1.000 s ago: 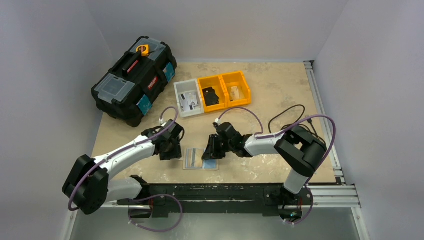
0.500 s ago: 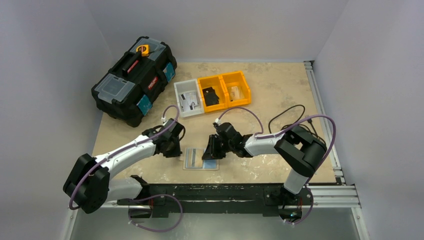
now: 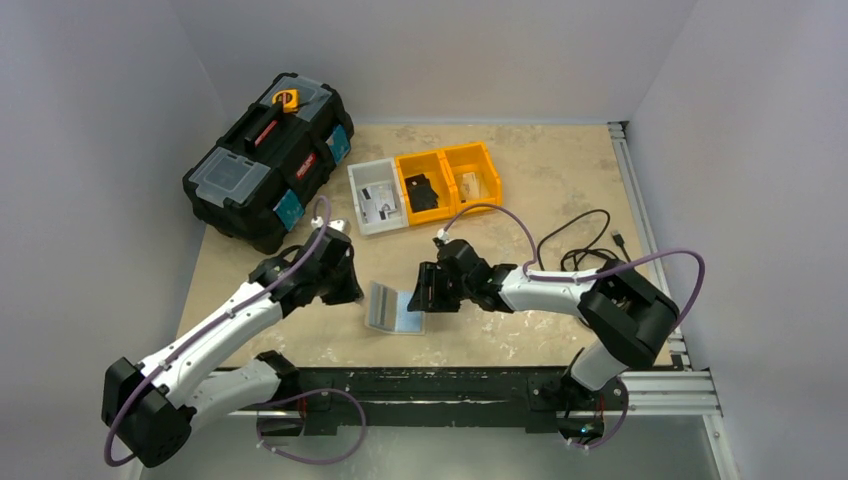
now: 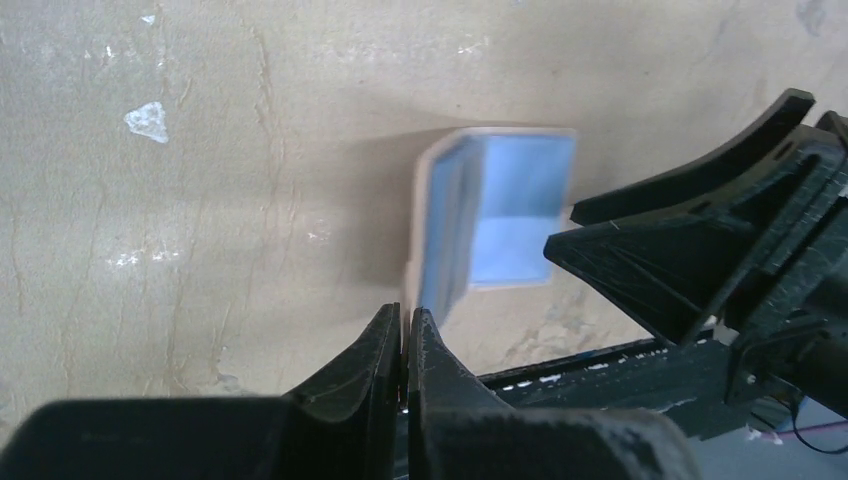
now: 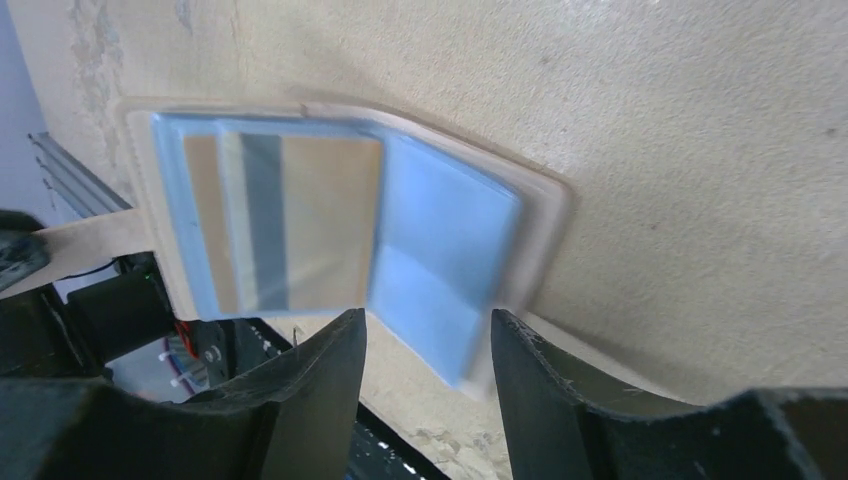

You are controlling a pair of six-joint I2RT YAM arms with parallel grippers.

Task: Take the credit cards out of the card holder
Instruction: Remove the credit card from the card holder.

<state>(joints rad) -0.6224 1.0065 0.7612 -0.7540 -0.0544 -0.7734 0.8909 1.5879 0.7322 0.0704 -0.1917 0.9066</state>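
landmark: grey bin (image 3: 377,197), on the far half of the table (image 3: 560,180)
card holder (image 3: 393,310): on the near side of the grey bin, well apart from it and roughly in line with it; opened like a book, with one flap flat on the table and the other apparently tilted up
credit cards (image 5: 300,220): tucked in the pocket of the tilted flap; beige with a dark stripe; number not clear; none drawn out yet
left gripper (image 4: 403,325): near side of the grey bin and a little left, at the outer edge of the tilted flap; pinched tight on the strap sticking out from that flap's edge
right gripper (image 5: 425,330): near side of the grey bin and a little right, just beside the flat flap; parted about halfway, with nothing between the fingers
handling, card holder: judged light, thin and soft-walled, floppy at the fold; likely to swing or slide under a tug unless pinned
handling, credit cards: judged stiff, slick and very thin, snug in the pocket; little edge on offer
where to take hold: at the exposed edge of the top card, pinched across both faces and drawn along the pocket's opening, with the holder braced by its strap
risk: slipping off the card edge, or dragging the whole holder along
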